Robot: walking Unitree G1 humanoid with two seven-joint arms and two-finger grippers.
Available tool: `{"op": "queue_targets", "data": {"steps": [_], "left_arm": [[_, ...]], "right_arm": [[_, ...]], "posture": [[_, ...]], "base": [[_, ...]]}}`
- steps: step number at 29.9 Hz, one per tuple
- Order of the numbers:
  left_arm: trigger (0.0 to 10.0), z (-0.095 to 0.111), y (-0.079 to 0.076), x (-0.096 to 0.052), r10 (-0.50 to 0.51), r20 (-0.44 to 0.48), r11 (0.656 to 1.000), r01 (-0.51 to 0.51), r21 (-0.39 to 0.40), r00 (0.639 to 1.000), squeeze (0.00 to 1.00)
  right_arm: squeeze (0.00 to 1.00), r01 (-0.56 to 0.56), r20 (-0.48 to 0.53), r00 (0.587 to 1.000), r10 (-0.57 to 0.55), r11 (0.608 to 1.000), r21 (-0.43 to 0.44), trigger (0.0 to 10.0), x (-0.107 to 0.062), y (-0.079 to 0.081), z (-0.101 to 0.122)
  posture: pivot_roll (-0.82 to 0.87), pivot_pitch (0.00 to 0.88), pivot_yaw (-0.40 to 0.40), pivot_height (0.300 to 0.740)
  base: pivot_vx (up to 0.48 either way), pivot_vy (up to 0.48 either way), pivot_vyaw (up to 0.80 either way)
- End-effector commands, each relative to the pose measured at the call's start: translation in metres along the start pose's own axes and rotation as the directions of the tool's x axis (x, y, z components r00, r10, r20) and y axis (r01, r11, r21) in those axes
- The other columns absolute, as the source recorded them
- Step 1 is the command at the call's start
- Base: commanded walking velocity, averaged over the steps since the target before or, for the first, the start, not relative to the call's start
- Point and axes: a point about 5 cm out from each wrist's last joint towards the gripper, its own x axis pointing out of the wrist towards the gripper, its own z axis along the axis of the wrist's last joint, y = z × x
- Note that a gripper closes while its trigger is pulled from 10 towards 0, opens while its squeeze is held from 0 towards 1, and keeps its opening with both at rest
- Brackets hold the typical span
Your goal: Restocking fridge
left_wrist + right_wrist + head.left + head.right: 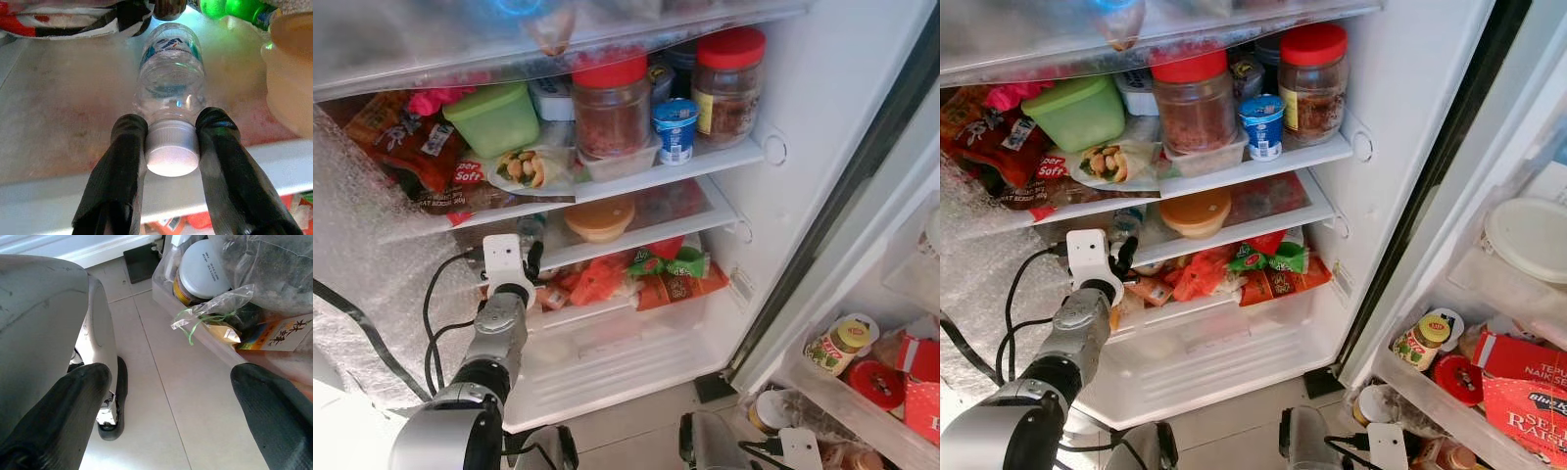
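A clear plastic water bottle [168, 68] with a white cap [172, 152] lies on its side on the fridge's second glass shelf [675, 211], cap toward me. My left gripper [171, 125] reaches in at the shelf's left front and is shut on the cap, one black finger on each side. In the eye views the left gripper [532, 260] sits just right of a white wrist box, and the bottle [530, 231] is partly hidden behind it. My right gripper [171, 379] hangs low over the tiled floor, open and holding nothing.
An orange-lidded tub [598, 217] stands close to the bottle's right. The shelf above holds red-lidded jars [611, 106], a green box [495, 117] and a yogurt cup [674, 129]. Snack packets [656, 274] fill the drawer below. Door bins [847, 345] hold jars at right.
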Motion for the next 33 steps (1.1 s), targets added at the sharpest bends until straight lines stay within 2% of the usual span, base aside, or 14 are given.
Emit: {"op": "queue_targets", "data": {"steps": [1, 2, 12, 18, 22, 23, 25, 26, 27, 30, 33], "left_arm": [[10.0, -0.002, 0.0, 0.0, -0.001, -0.025, 1.0, 0.002, 0.006, 1.0, 0.0], [10.0, -0.002, 0.0, 0.001, -0.004, -0.024, 1.0, 0.004, 0.002, 1.0, 1.0], [10.0, 0.002, -0.004, 0.0, -0.03, 0.021, 0.999, 0.031, -0.009, 0.999, 1.0], [10.0, 0.007, -0.013, -0.003, -0.087, 0.091, 0.996, 0.084, 0.043, 0.992, 1.0], [10.0, 0.012, -0.021, -0.017, -0.163, 0.205, 0.984, 0.144, 0.106, 0.965, 1.0], [10.0, 0.012, -0.021, -0.017, -0.163, 0.205, 0.984, 0.144, 0.106, 0.965, 1.0], [10.0, 0.009, -0.027, -0.03, -0.233, 0.237, 0.965, 0.193, 0.18, 0.943, 1.0], [10.0, 0.007, -0.028, -0.034, -0.248, 0.241, 0.96, 0.204, 0.193, 0.938, 1.0], [10.0, 0.005, -0.03, -0.039, -0.262, 0.244, 0.956, 0.215, 0.202, 0.934, 0.0], [10.0, 0.0, -0.035, -0.065, -0.307, 0.266, 0.933, 0.234, 0.272, 0.914, 0.0], [10.0, 0.002, -0.028, -0.085, -0.284, 0.295, 0.933, 0.191, 0.306, 0.912, 0.0]], "right_arm": [[0.0, -0.015, -0.019, 1.0, 0.016, 1.0, 0.004, 10.0, -0.001, 0.005, -0.007], [0.0, -0.015, -0.019, 1.0, 0.015, 1.0, 0.005, 10.0, -0.001, 0.005, -0.007], [0.0, -0.017, -0.022, 1.0, 0.017, 1.0, 0.001, 10.0, -0.001, 0.006, -0.006], [0.0, -0.018, -0.018, 1.0, 0.018, 1.0, 0.006, 10.0, -0.001, 0.006, -0.006], [0.0, -0.018, -0.017, 1.0, 0.018, 1.0, 0.008, 10.0, -0.001, 0.007, -0.006], [0.0, -0.018, -0.017, 1.0, 0.018, 1.0, 0.008, 10.0, -0.001, 0.007, -0.006], [0.0, -0.018, -0.018, 1.0, 0.019, 1.0, 0.008, 10.0, -0.001, 0.007, -0.006], [0.0, -0.019, -0.018, 1.0, 0.019, 1.0, 0.008, 10.0, -0.001, 0.007, -0.006], [0.0, -0.019, -0.018, 1.0, 0.02, 1.0, 0.009, 10.0, 0.0, 0.007, -0.006], [0.0, -0.022, -0.017, 1.0, 0.022, 1.0, 0.009, 10.0, 0.0, 0.007, -0.006], [0.0, -0.019, -0.016, 1.0, 0.019, 1.0, 0.014, 10.0, -0.001, 0.007, -0.006]], "posture": [[-0.09, 0.083, 0.057, 0.615], [-0.09, 0.083, 0.057, 0.615], [-0.09, 0.088, 0.056, 0.615], [-0.08, 0.091, 0.059, 0.615], [-0.08, 0.093, 0.063, 0.615], [-0.08, 0.093, 0.063, 0.615], [-0.07, 0.092, 0.065, 0.615], [-0.07, 0.093, 0.066, 0.615], [-0.07, 0.093, 0.066, 0.615], [-0.07, 0.091, 0.069, 0.615], [-0.07, 0.089, 0.071, 0.615]], "base": [[0.0, 0.0, 0.0], [0.0, 0.0, 0.0], [0.0, 0.0, 0.0], [0.0, 0.0, 0.0], [0.0, 0.0, 0.0], [0.0, 0.0, 0.0], [0.0, 0.0, 0.0], [0.0, 0.0, 0.0], [0.0, 0.0, 0.0], [0.0, 0.0, 0.0], [0.0, 0.0, 0.0]]}}
